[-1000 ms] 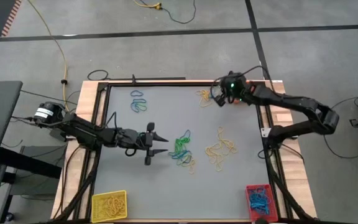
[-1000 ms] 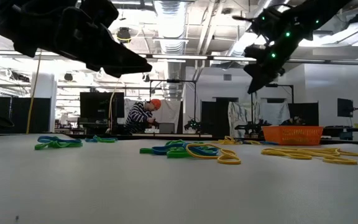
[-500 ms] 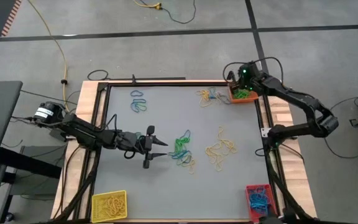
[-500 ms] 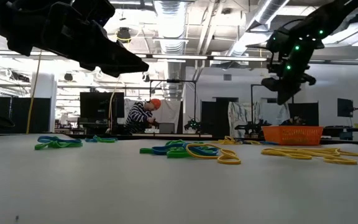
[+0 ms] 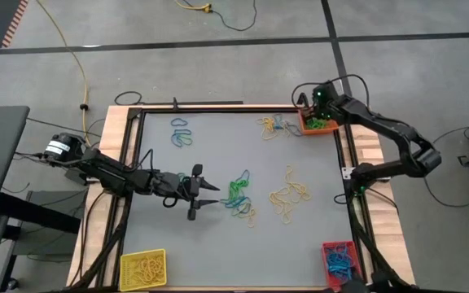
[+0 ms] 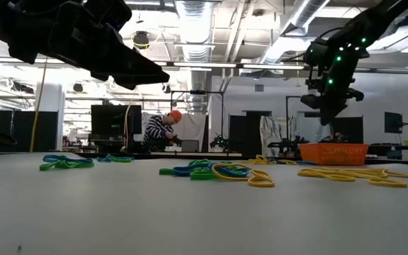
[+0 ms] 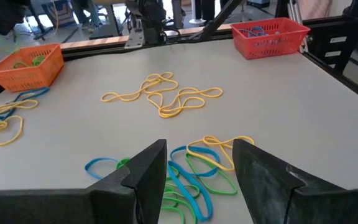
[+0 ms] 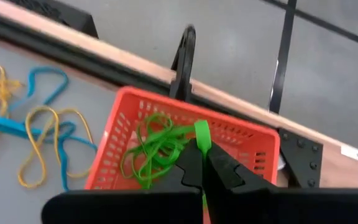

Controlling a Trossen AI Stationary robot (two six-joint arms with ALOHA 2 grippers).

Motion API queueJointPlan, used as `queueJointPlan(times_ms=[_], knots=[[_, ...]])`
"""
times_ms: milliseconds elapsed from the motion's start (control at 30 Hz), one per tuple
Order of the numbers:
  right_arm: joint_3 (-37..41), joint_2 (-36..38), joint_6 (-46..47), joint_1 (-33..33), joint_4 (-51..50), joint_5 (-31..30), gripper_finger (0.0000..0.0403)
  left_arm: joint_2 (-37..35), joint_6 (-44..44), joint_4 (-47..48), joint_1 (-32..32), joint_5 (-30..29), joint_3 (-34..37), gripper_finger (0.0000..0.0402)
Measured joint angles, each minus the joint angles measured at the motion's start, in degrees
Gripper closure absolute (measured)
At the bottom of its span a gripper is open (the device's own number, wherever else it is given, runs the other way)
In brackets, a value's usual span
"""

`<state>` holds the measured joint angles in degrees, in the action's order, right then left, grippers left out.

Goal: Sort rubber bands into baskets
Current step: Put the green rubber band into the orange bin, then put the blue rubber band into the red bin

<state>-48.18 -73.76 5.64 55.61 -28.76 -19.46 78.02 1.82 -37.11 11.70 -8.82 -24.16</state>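
Near edge: yellow basket [image 5: 142, 268] filled with yellow bands; red basket [image 5: 338, 260] holding blue bands. Mid-table: left gripper [image 5: 204, 192], fingers spread and empty, beside a mixed green, blue and yellow tangle [image 5: 240, 198]; loose yellow bands [image 5: 288, 194] nearby. Far edge: right gripper [image 8: 202, 160] pinching a green band [image 8: 200, 133] above the orange basket [image 8: 238, 134], greens inside. Sorting looks partly done; many bands remain.
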Motion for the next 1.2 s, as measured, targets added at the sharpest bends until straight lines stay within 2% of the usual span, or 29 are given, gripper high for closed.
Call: queueJointPlan(times_ms=[233, 467, 633, 767, 1000, 1200], knots=[[0.0, -5.28, 0.19, -0.02, -1.25, -0.02, 0.0359, 0.0, -0.82, 0.51, 0.0, 0.0, 0.0, 0.0227], [0.02, -8.13, -0.5, -0.02, -1.32, 0.0, 0.0282, 0.02, -0.81, 0.66, 0.0, 0.0, 0.0, 0.0227], [0.02, -5.51, -1.24, -0.9, -0.84, -0.04, 0.0221, 0.02, -0.73, 0.86, 0.0, 0.0, 0.0, 0.0227], [0.02, -2.03, -1.58, -1.22, -0.67, -0.02, 0.0189, 0.02, -0.56, 0.86, 0.0, 0.0, 0.0, 0.0227], [0.0, 3.29, -1.58, -3.97, -0.97, 0.49, 0.0179, 0.02, -0.54, 1.81, 0.0, -0.62, 0.0, 0.0227], [0.0, 6.01, -1.8, -9.82, -0.84, 8.43, 0.0181, 0.02, -1.42, 4.39, 0.0, -2.19, 0.0, 0.0227]])
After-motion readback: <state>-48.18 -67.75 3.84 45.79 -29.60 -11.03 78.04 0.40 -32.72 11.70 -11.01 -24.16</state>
